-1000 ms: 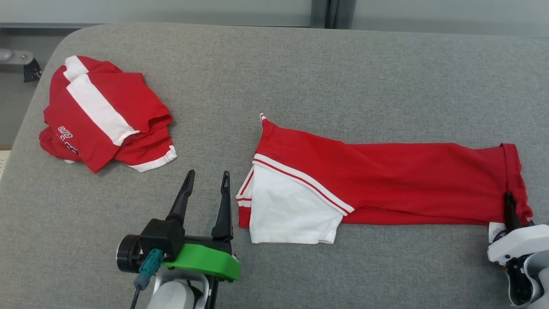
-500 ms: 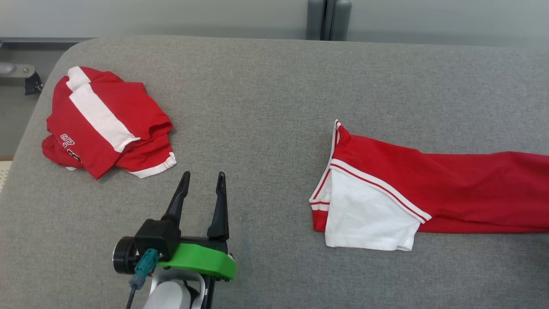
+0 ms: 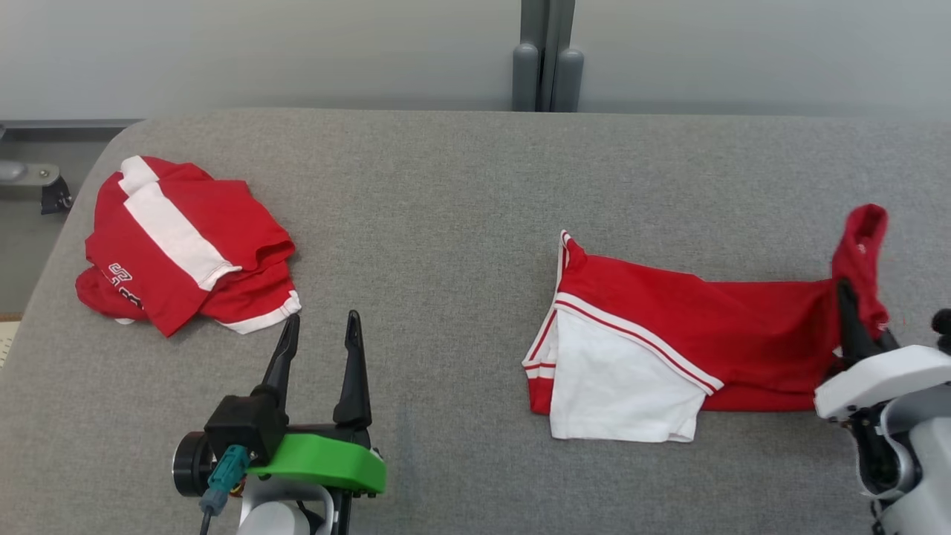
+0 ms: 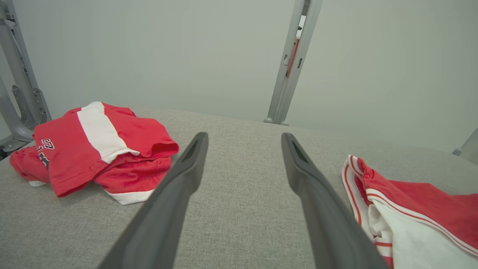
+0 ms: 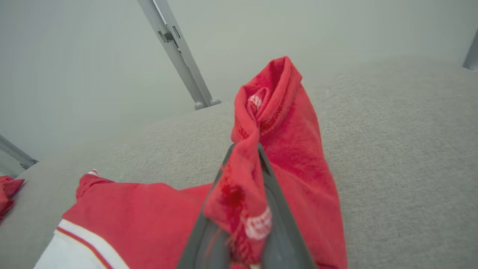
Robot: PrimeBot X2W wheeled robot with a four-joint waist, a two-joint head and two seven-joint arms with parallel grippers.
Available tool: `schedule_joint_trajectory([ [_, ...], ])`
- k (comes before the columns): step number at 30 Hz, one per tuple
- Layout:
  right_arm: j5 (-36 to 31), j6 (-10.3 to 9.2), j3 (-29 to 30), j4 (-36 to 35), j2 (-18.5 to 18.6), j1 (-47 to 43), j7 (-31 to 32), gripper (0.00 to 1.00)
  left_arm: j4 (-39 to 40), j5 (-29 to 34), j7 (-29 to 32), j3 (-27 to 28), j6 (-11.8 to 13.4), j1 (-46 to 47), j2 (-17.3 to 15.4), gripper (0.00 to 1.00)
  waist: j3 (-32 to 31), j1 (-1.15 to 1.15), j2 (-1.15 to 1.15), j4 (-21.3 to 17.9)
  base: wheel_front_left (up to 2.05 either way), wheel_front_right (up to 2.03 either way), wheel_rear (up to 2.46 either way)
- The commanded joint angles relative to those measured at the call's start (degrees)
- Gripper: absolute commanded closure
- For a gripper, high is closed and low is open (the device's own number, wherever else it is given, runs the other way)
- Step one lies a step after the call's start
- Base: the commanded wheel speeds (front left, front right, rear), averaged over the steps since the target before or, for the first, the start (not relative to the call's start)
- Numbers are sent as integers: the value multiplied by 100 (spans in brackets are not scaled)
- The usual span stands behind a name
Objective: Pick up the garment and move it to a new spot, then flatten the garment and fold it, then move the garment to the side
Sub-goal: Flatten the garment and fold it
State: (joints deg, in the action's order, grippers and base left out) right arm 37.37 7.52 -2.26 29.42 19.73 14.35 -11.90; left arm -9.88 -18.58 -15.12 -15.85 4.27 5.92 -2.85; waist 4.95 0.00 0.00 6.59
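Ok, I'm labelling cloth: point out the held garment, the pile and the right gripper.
garment [image 3: 743, 334]: head view, red middle.
pile [image 3: 238, 215]: head view, top red layer.
right gripper [image 3: 844, 291]: head view, dark fingertips at the garment's raised end.

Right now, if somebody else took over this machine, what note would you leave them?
Left gripper: open, empty, above the grey table between the two garments.
Right gripper: shut on the red end of the long garment, holding it up off the table.
Long garment: the rest lies flat in a narrow strip, white panel at its left end.
Other garment: bundled at the table's far left.
Done: apparently flattened and folded lengthwise.
Left: probably fold the raised end across, then move it aside.
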Motion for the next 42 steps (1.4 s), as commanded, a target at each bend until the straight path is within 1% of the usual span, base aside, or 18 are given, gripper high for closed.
schedule_joint_trajectory([
  [1, 35, -7, -154, -194, -107, -56, 71, 100, -3, -12, -1, 15, -22, -99, -10, 0, -82, 0, 0, -20, 0, 0, 0],
  [4, 31, -6, -581, -574, -329, -78, 272, 100, 2, 7, 0, 20, -29, -141, -10, 0, -112, 0, 0, -9, 0, 0, 0],
  [5, 4, -7, -724, -685, -411, -75, 325, 100, -10, 110, 0, 10, -40, -146, -10, 0, -118, 0, 0, 2, 0, 0, 0],
  [8, -44, -7, -1019, -826, -636, -43, 458, 100, -22, 202, 0, -29, -70, -141, -10, 0, -117, 0, 0, 60, 0, 0, 0],
  [11, -175, -6, -1295, -807, -821, 18, 545, 100, -19, 198, -1, -67, -71, -89, -10, 0, -107, 0, 0, 162, 0, 0, 0],
  [15, -339, -6, -1516, -608, -1020, 127, 518, 100, -3, 175, 0, -99, -62, -59, -10, 0, -68, 0, 0, 299, 0, 0, 0],
  [18, -337, -6, -1607, -342, -1161, 182, 489, 100, -4, 149, 0, -122, -40, -69, -10, 0, -32, 0, 0, 420, 0, 0, 0],
  [22, -263, -6, -1685, -43, -1283, 242, 397, 100, -20, 128, 0, -73, -1, -108, -10, 0, -4, 0, 0, 544, 0, 0, 0],
  [26, -257, -6, -1813, 292, -1335, 284, 277, 100, -14, 131, 0, -45, -24, -92, -10, 0, 44, 0, 0, 645, 0, 0, 0],
  [27, -238, -6, -1863, 348, -1354, 293, 282, 34, -3, 126, -1, -35, -9, -86, -10, 0, 52, 0, 0, 659, 0, 0, 0],
  [28, -153, -6, -1957, 374, -1408, 312, 343, 0, 23, 116, 0, -12, 22, -80, -10, 0, 62, 0, 0, 672, 0, 0, 0],
  [32, 250, -5, -2435, 144, -1480, 329, 513, 0, 71, 99, -1, 34, 52, -116, -10, 0, 80, 0, 0, 663, 0, 0, 0],
  [36, 549, -5, -2831, -168, -1396, 338, 621, 0, 36, 88, 0, 62, 41, -151, -10, 0, 52, 0, 0, 559, 0, 0, 0],
  [39, 683, -5, -2914, -398, -1253, 383, 591, 0, 48, 55, -1, 70, 41, -126, -10, 0, 20, 0, 0, 445, 0, 0, 0],
  [42, 685, -5, -2806, -634, -997, 430, 485, 0, 106, 39, 0, 56, 41, -63, -10, 0, 4, 0, 0, 294, 0, 0, 0],
])
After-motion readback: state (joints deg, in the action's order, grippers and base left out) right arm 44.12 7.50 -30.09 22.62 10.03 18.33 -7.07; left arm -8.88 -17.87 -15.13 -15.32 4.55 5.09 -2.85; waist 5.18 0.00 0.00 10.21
